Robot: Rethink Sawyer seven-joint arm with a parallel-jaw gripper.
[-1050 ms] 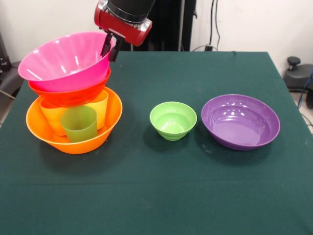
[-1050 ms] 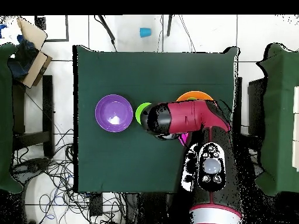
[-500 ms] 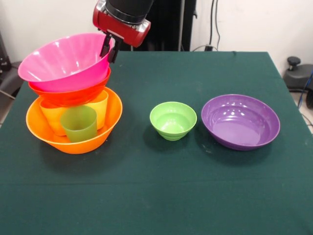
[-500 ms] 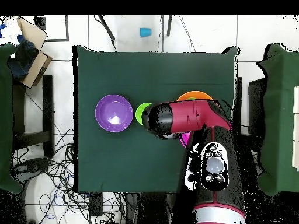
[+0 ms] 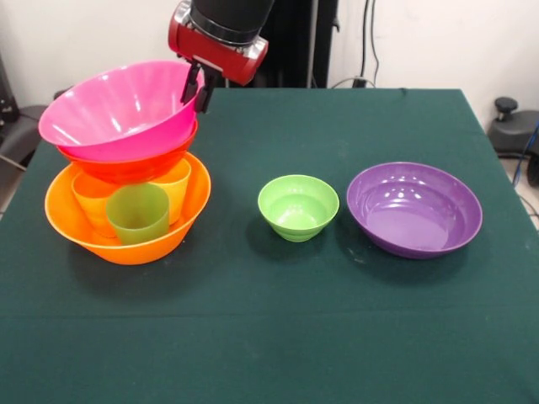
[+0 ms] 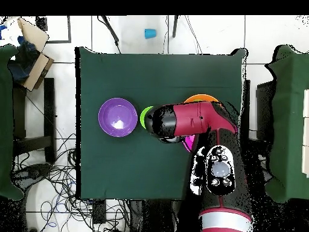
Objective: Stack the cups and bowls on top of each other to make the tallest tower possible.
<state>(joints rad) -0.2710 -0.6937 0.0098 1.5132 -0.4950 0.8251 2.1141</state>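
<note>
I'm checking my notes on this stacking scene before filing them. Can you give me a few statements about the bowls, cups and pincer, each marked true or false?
1. The pink bowl sits on top of the tower, tilted. True.
2. The purple bowl is part of the tower. False: it stands alone on the green table, apart from the pile.
3. The pincer is at the pink bowl's rim. True.
4. The light green bowl holds a cup. False: it is empty.
5. A green cup stands inside the large orange bowl. True.
6. The red-orange bowl lies under the large orange bowl. False: it sits above the cups, beneath the pink bowl.
</note>
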